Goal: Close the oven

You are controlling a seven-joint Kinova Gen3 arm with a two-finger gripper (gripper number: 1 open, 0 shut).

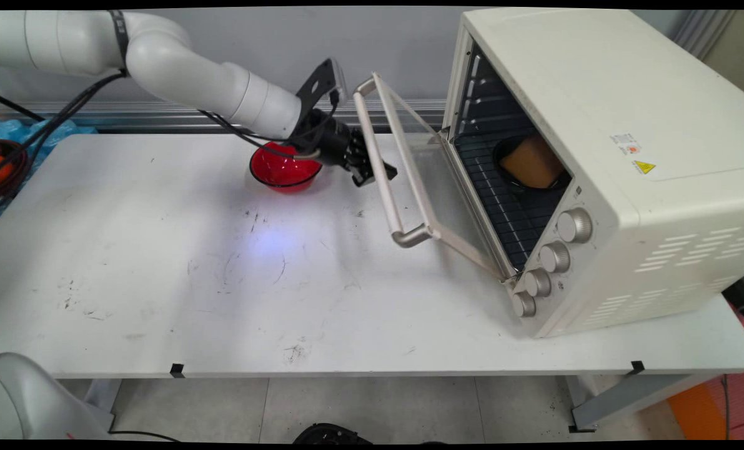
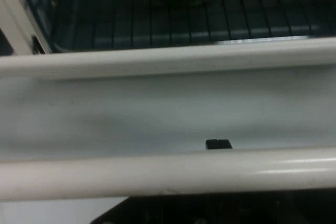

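Now the black two-finger gripper [image 1: 372,174] is pressing against the metal handle bar [image 1: 381,164] of the cream toaster oven's [image 1: 603,169] half-open glass door [image 1: 418,169]; I cannot tell how its jaws stand. Just at its nine o'clock, a red bowl [image 1: 282,169] is sitting on the white desk [image 1: 222,269].

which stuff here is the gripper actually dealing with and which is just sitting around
In play:
- gripper, at the door handle
- glass door of the toaster oven, part open

Just lying about:
- red bowl behind the gripper
- black dish with an orange-brown item on the oven rack
- white table
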